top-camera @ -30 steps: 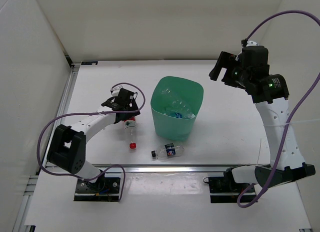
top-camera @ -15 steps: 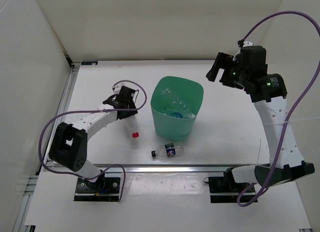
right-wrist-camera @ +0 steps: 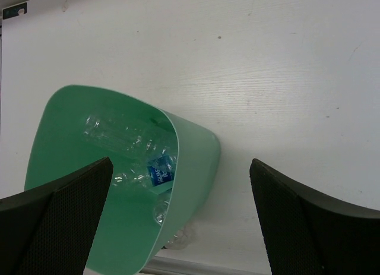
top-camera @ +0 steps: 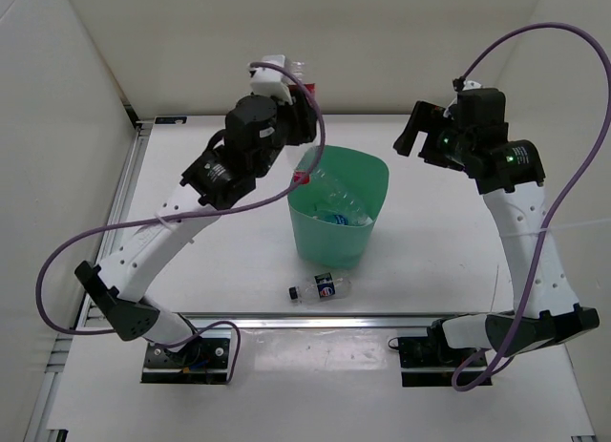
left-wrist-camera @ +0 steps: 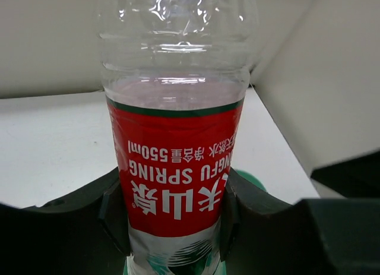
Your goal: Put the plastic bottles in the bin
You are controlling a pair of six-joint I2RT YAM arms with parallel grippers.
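Note:
My left gripper is raised high, shut on a clear plastic bottle with a red label. The bottle hangs cap down, its red cap over the left rim of the green bin. In the left wrist view both fingers press the red-label bottle and a bit of green bin shows behind. Inside the bin lie a light-blue-label bottle and a clear bottle. A dark-blue-label bottle lies on the table in front of the bin. My right gripper hovers open, right of the bin.
The white table is walled at the back and both sides. A metal rail runs along its near edge by the arm bases. Purple cables loop from both arms.
The left gripper shut on the red-label bottle lying on the table and lifted it up over the bin's left rim, cap down. The right arm has barely moved.

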